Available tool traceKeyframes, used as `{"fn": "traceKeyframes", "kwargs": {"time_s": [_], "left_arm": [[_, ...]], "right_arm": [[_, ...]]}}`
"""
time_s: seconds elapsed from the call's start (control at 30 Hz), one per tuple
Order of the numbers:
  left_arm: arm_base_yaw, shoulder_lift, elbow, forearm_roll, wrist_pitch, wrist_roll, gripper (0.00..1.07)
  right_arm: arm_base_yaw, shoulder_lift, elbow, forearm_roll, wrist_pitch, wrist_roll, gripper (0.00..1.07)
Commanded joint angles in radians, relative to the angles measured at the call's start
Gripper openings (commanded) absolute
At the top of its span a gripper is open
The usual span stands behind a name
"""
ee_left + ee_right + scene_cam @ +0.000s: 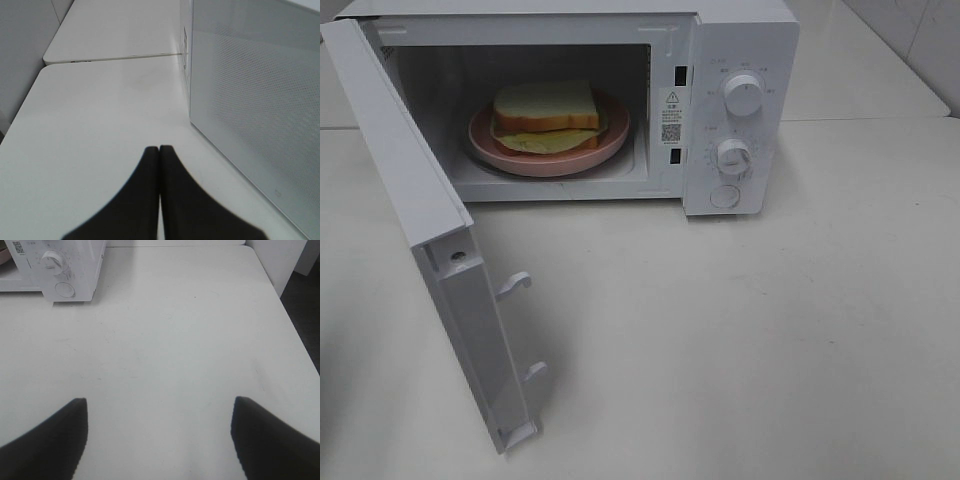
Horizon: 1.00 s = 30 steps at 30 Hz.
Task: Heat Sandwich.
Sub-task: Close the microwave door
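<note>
Exterior high view: a boxy white microwave (740, 100) sits on the pale, matte surface (740, 340) with its door (420, 230) swung wide toward the left, two hooked latches sticking out of the door's inner edge. Inside the cavity rests a round pink plate (550, 160), smooth and shallow, and on it lies the sandwich (545, 112): thick square slices of white bread with a tan crust, yellow cheese and something pale green showing between them. The back of the plate is partly hidden by the bread. Two ribbed white knobs, upper (744, 95) and lower (732, 156), sit on the control panel above a round button (724, 197); the print around them is too small to read. By the left wrist view, the left claw (159, 150) has its dark, tapering fingers pressed flat together with nothing between them, low over the surface just beside the door's dotted outer panel, which runs out of frame. By the right wrist view, the right claw (160, 402) stands spread wide and empty over bare surface, well apart from the microwave, of which only the panel corner shows.
</note>
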<state>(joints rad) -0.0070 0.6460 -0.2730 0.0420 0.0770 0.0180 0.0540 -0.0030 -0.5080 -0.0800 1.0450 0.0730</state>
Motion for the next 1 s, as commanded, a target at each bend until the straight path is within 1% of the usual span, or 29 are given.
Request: {"fn": "traceKeyframes", "kwargs": {"time_s": [0.03, 0.07, 0.1, 0.17, 0.3, 0.37, 0.4, 0.47, 0.5, 0.53, 0.57, 0.6, 0.63, 0.67, 0.7, 0.77, 0.8, 0.97, 1.0], "left_arm": [[0.004, 0.069, 0.028, 0.003, -0.162, -0.003, 0.00], [0.004, 0.112, 0.042, 0.003, -0.244, -0.003, 0.00], [0.004, 0.136, 0.048, 0.003, -0.289, -0.003, 0.00], [0.004, 0.156, 0.051, 0.003, -0.323, -0.003, 0.00], [0.004, 0.282, 0.052, 0.009, -0.490, -0.003, 0.00], [0.004, 0.302, 0.052, 0.017, -0.525, -0.003, 0.00], [0.004, 0.349, 0.052, 0.056, -0.587, -0.003, 0.00], [0.004, 0.402, 0.052, 0.103, -0.643, -0.011, 0.00], [0.004, 0.402, 0.052, 0.103, -0.643, -0.011, 0.00], [0.004, 0.428, 0.051, 0.123, -0.659, -0.018, 0.00], [0.004, 0.469, 0.051, 0.168, -0.709, -0.048, 0.00], [0.004, 0.490, 0.051, 0.192, -0.737, -0.064, 0.00], [0.004, 0.506, 0.051, 0.212, -0.762, -0.078, 0.00], [0.004, 0.506, 0.051, 0.212, -0.762, -0.078, 0.00], [0.004, 0.543, 0.051, 0.259, -0.825, -0.118, 0.00], [0.004, 0.576, 0.051, 0.311, -0.883, -0.147, 0.00], [0.004, 0.615, 0.051, 0.359, -0.943, -0.162, 0.00], [0.004, 0.669, 0.051, 0.398, -1.001, -0.165, 0.00], [0.003, 0.701, 0.048, 0.411, -1.025, -0.169, 0.00]], "right_arm": [[-0.001, -0.027, 0.003, -0.001, -0.010, -0.016, 0.76], [-0.001, -0.027, 0.003, -0.001, -0.010, -0.016, 0.76], [-0.001, -0.027, 0.003, -0.001, -0.010, -0.016, 0.76], [-0.001, -0.027, 0.003, -0.001, -0.010, -0.016, 0.76], [-0.001, -0.027, 0.003, -0.001, -0.010, -0.016, 0.76], [-0.001, -0.027, 0.003, -0.001, -0.010, -0.016, 0.76], [-0.001, -0.027, 0.003, -0.001, -0.010, -0.016, 0.76], [-0.001, -0.027, 0.003, -0.001, -0.010, -0.016, 0.76], [-0.001, -0.027, 0.003, -0.001, -0.010, -0.016, 0.76], [-0.001, -0.027, 0.003, -0.001, -0.010, -0.016, 0.76], [-0.001, -0.027, 0.003, -0.001, -0.010, -0.016, 0.76], [-0.001, -0.027, 0.003, -0.001, -0.010, -0.016, 0.76], [-0.001, -0.027, 0.003, -0.001, -0.010, -0.016, 0.76], [-0.001, -0.027, 0.003, -0.001, -0.010, -0.016, 0.76], [-0.001, -0.027, 0.003, -0.001, -0.010, -0.016, 0.76], [-0.001, -0.027, 0.003, -0.001, -0.010, -0.016, 0.76], [-0.001, -0.027, 0.003, -0.001, -0.010, -0.016, 0.76], [-0.001, -0.027, 0.003, -0.001, -0.010, -0.016, 0.76], [-0.001, -0.027, 0.003, -0.001, -0.010, -0.016, 0.76]]}}
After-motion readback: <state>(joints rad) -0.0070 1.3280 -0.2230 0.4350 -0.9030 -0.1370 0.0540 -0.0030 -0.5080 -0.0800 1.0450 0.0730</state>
